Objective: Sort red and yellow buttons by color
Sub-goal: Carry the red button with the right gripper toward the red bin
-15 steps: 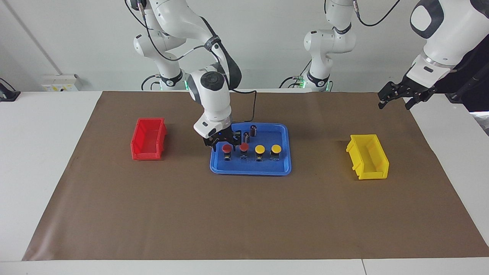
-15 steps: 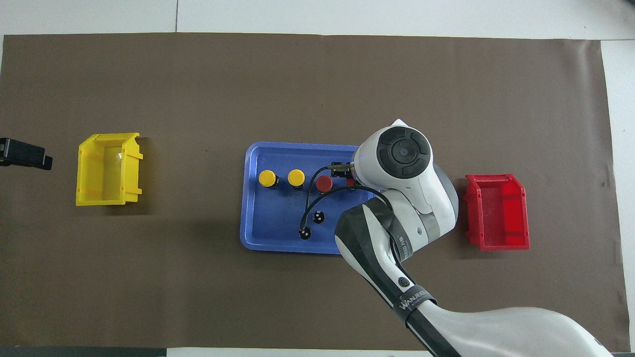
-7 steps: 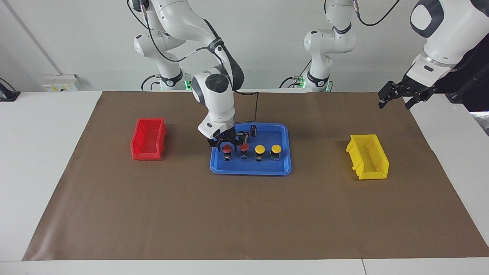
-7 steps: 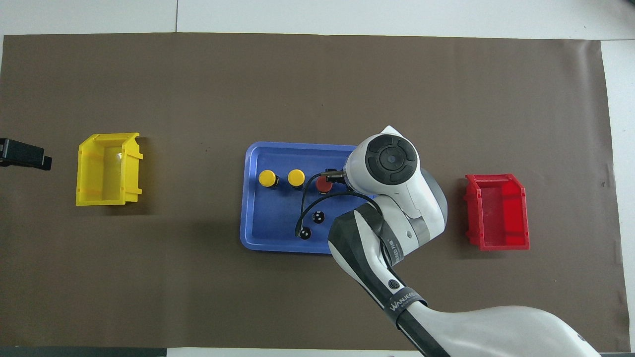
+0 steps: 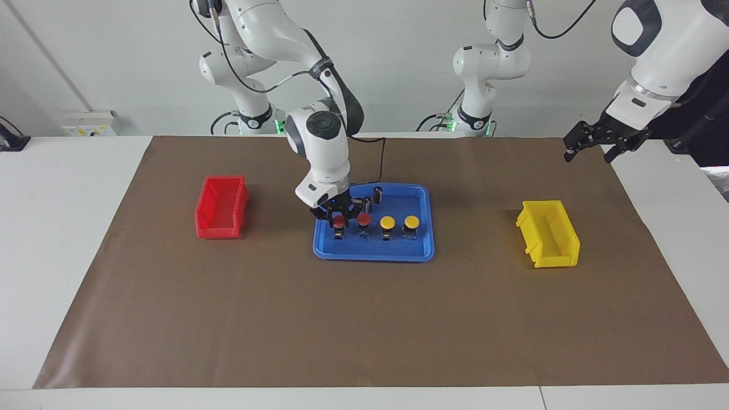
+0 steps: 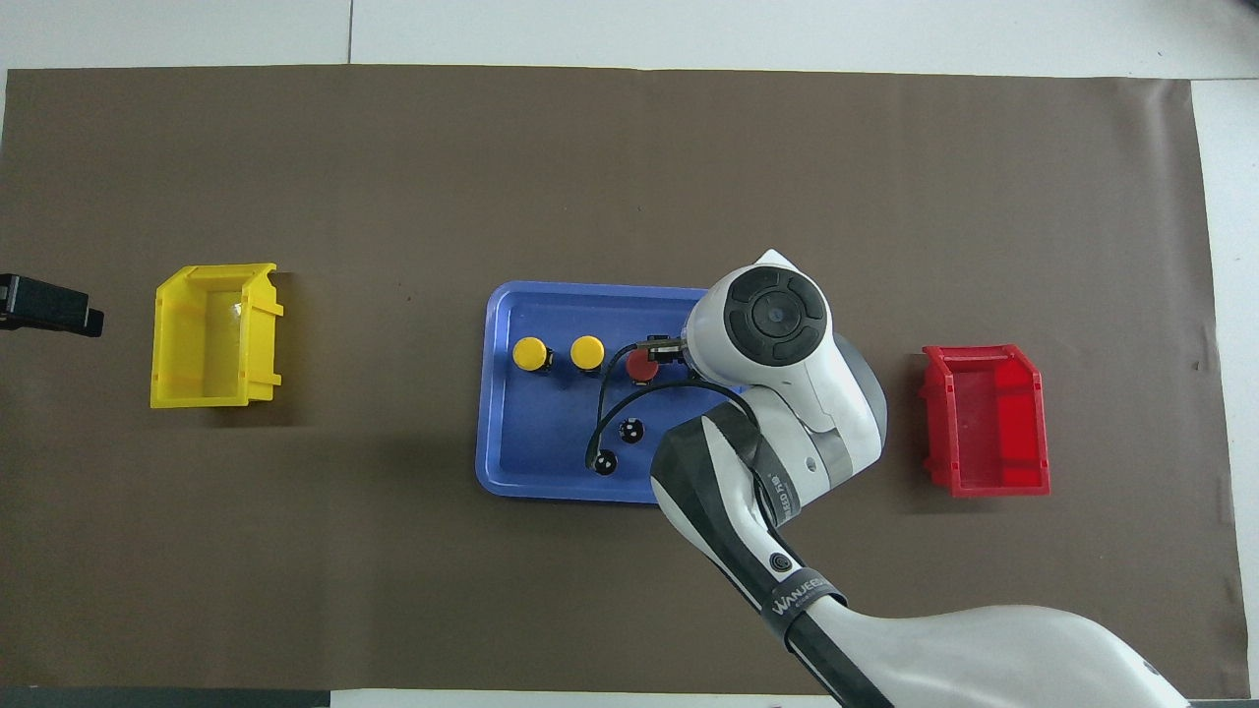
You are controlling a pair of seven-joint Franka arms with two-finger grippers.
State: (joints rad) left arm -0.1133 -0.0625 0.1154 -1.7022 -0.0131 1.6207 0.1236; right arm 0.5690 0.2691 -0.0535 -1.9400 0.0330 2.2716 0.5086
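Red bin point(image 5: 221, 206) sat on the brown mat point(image 5: 364, 319) toward my right arm's end of the tabletop point(image 5: 68, 228), nothing visible inside it. Next along, my right end effector point(image 5: 339, 217) was down in the blue tray point(image 5: 373, 253), closed on the end red button point(image 5: 339, 222), the one nearest the red bin; that button's base was on the tray floor, so not lifted. From overhead my own wrist covered that button completely. The second red button point(image 5: 364, 220) stood just beside it, free, cap visible from above at point(image 6: 642, 368). Then the two yellow buttons point(image 5: 388, 223) and point(image 5: 412, 221), same row, upright, well clear of my fingers. All four buttons lined up along the tray edge farther from the robots. Two dark cylinders point(image 5: 377, 193) with silvery tops stood in the tray nearer to the robots than the row, close to my cable loop. Yellow bin point(image 5: 548, 233) sat on the mat toward my left arm's end, nothing visible in it either. My left end effector point(image 5: 592, 145) waited in the air over the middle of the mat's side edge, fingers spread wide, holding nothing.
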